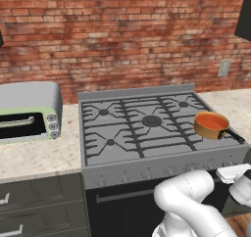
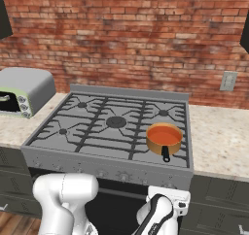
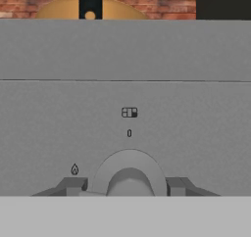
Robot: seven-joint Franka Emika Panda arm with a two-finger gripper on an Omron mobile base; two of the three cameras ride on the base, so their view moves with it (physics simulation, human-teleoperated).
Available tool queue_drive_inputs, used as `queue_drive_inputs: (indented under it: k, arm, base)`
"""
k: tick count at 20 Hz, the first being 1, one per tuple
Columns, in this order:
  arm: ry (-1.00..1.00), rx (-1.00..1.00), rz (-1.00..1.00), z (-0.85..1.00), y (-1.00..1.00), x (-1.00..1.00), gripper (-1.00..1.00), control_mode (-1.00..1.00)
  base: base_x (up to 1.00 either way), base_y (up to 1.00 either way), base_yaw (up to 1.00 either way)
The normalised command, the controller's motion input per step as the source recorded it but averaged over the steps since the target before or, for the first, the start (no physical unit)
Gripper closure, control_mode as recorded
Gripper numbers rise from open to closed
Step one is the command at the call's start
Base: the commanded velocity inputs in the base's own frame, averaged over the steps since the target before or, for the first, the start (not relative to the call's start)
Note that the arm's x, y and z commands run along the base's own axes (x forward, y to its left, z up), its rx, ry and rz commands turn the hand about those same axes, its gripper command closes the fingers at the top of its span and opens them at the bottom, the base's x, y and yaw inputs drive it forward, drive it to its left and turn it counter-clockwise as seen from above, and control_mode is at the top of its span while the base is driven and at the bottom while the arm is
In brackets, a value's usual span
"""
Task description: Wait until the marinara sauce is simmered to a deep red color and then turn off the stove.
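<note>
Jaws (image 3: 129,187) open around a stove (image 1: 147,128) knob (image 3: 129,178), saucepan (image 1: 212,125) (orange-red marinara sauce (image 1: 212,120)) sitting at the cooktop's 4 o'clock

Stoves: one, a grey steel gas range (image 1: 162,165) between two stretches of counter.
Burners: five, four at the corners and one in the middle.
Saucepans: one, copper-orange (image 2: 164,141), on the front right burner.
Pan handles: one, dark, toward the front edge.
Marinara sauce (image 1: 211,120): one orange-red disc inside the pan.
Toaster ovens: one, grey and green (image 1: 28,111), on the left counter.
Toaster oven dials: three, in a column.
Wall outlets: one (image 2: 227,81), on the brick wall.
Stove knobs in hand view: one (image 3: 129,177), between two dark fingertips.
</note>
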Motion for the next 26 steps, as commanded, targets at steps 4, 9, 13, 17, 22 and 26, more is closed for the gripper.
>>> queue_drive_inputs:
  k: [4, 9, 13, 17, 22, 26]
  arm:
    - [0.00, 0.00, 0.00, 0.00, 0.00, 0.00, 1.00, -1.00]
    - [0.00, 0.00, 0.00, 0.00, 0.00, 0.00, 1.00, -1.00]
    - [0.00, 0.00, 0.00, 0.00, 0.00, 0.00, 1.00, -1.00]
    - [0.00, 0.00, 0.00, 0.00, 0.00, 0.00, 1.00, -1.00]
    - [0.00, 0.00, 0.00, 0.00, 0.00, 0.00, 1.00, -1.00]
    - [0.00, 0.00, 0.00, 0.00, 0.00, 0.00, 1.00, -1.00]
  base:
    - [0.00, 0.00, 0.00]
    - [0.00, 0.00, 0.00]
    - [0.00, 0.00, 0.00]
    - [0.00, 0.00, 0.00]
    - [0.00, 0.00, 0.00]
    - [0.00, 0.00, 0.00]
